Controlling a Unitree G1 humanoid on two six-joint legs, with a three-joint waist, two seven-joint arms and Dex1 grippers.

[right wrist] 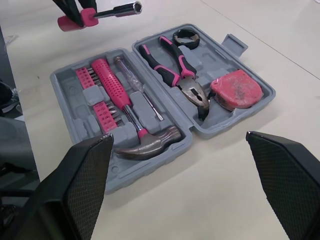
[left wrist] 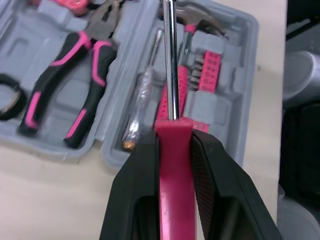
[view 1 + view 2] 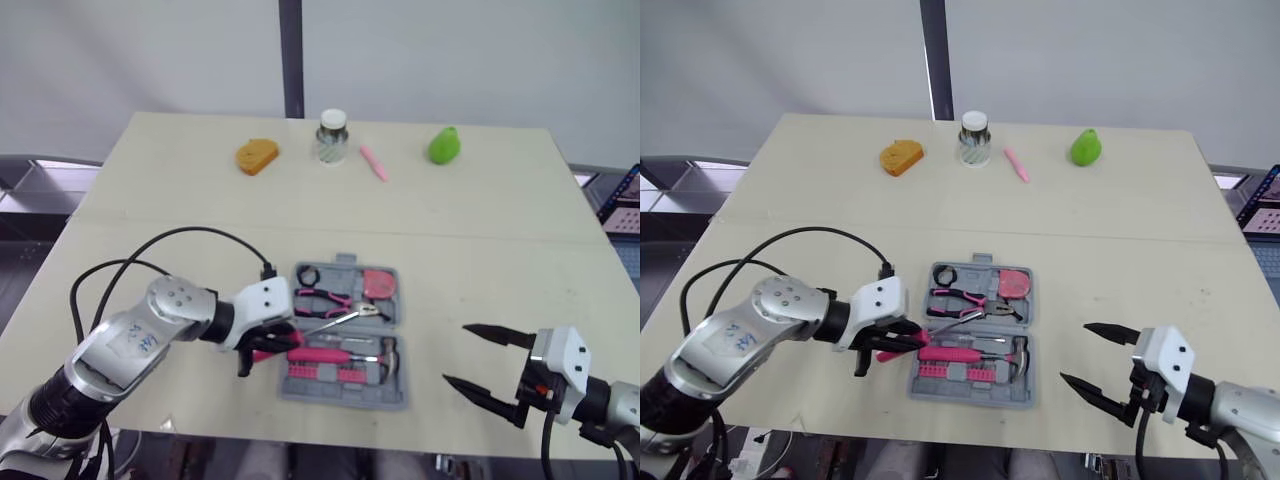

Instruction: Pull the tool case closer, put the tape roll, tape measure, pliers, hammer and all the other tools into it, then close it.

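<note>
Tool case (image 3: 340,392) lies open and flat near the middle of the table's (image 3: 500,230) front edge. The half toward the far edge holds the tape roll (image 3: 308,275), pliers (image 3: 322,298) and tape measure (image 3: 379,284), each in its own recess. The half toward the front edge holds the hammer (image 3: 385,358), head at the right-hand end, a clear-handled screwdriver (image 1: 132,80) and pink bit racks (image 3: 320,372). Left gripper (image 3: 268,343) sits at the case's left end, jaws pinching the pink handle of a bit driver (image 2: 171,60). The driver's steel shaft reaches out over the case interior and is held above the tools, not seated in a slot. Right gripper (image 3: 456,353) is above the table toward the front right corner, beside the case's right end but clear of it, jaws spread wide with nothing between them. Along the far edge, well apart from the case, left to right: orange object (image 3: 256,156), lidded glass jar (image 3: 332,136), pink marker (image 3: 373,162), green object (image 3: 444,146).
</note>
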